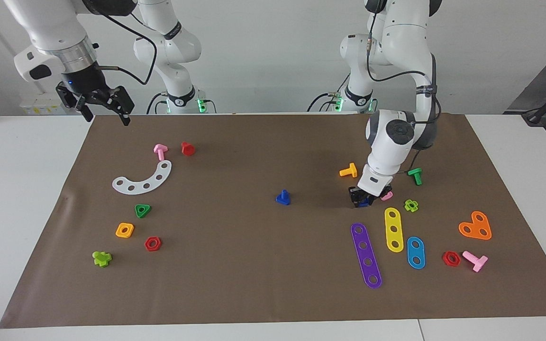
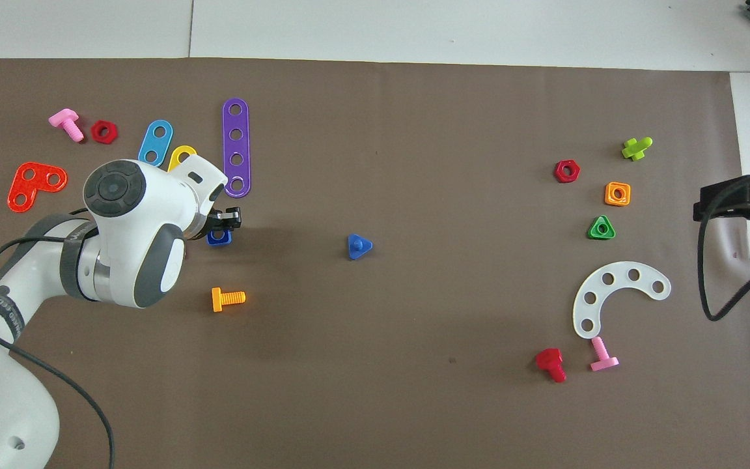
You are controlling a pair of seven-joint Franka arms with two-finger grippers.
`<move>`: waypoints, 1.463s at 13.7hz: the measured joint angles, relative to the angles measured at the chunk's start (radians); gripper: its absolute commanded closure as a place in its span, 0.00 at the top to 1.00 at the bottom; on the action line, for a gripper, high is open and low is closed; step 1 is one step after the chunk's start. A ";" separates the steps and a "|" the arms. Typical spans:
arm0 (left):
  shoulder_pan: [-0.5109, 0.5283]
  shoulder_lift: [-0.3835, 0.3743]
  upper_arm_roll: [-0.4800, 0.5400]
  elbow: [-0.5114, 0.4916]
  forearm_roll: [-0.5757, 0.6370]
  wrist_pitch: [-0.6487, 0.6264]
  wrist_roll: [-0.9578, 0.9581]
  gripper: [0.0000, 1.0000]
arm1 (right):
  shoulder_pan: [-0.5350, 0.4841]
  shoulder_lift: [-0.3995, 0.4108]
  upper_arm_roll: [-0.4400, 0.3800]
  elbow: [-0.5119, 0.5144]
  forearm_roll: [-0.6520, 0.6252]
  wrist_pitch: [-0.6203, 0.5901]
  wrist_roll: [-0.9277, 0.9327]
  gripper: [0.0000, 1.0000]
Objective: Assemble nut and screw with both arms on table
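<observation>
Right gripper [image 1: 104, 106]: raised over the mat's side edge at the right arm's end, about midway along it; fingers spread wide, holding nothing. This arm waits.

Screw [image 1: 283, 197]: near the mat's centre, well apart from both grippers. It rests on its flat triangular head with the short shaft up. Blue plastic, untouched.

Left gripper [image 1: 362, 198]: lowered to the mat toward the left arm's end, fingertips down at the nut. Whether the fingers have closed on it cannot be told; the wrist hides most of the contact.

Nut [image 2: 219, 238]: blue, square with rounded corners, lying flat on the mat directly under the left gripper's tips. Only part of it shows in the overhead view; in the facing view a sliver of blue shows between the black fingers.

Neighbours of the nut: an orange bolt [image 1: 348, 171] lies nearer the robots, and the purple strip [image 1: 366, 255] lies toward the table edge away from the robots. A pink piece [image 1: 386, 195] sits just beside the gripper.

Progress: early. Judged from the layout, the nut pickup is in hand.

Remaining: have the right arm collect the screw, bring the two together, and turn the nut onto the shaft. None of this is done.

Table [image 1: 26, 213]: white top, brown mat, loose toy parts grouped at both ends.
</observation>
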 measured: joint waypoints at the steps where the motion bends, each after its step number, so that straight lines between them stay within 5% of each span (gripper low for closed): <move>1: -0.002 -0.005 -0.002 0.013 0.011 0.000 0.000 0.00 | 0.000 0.000 -0.003 0.000 0.000 0.000 0.000 1.00; 6: -0.079 0.018 -0.010 0.169 0.026 -0.032 0.001 0.00 | 0.004 0.000 -0.005 -0.001 0.000 0.000 -0.016 1.00; 11: -0.234 0.119 -0.013 0.361 0.026 -0.144 -0.013 0.00 | 0.004 0.000 -0.006 -0.002 0.000 0.000 -0.034 1.00; 20: -0.364 0.150 -0.012 0.331 0.026 -0.136 -0.098 0.00 | -0.002 0.000 -0.006 -0.003 0.001 -0.001 -0.034 1.00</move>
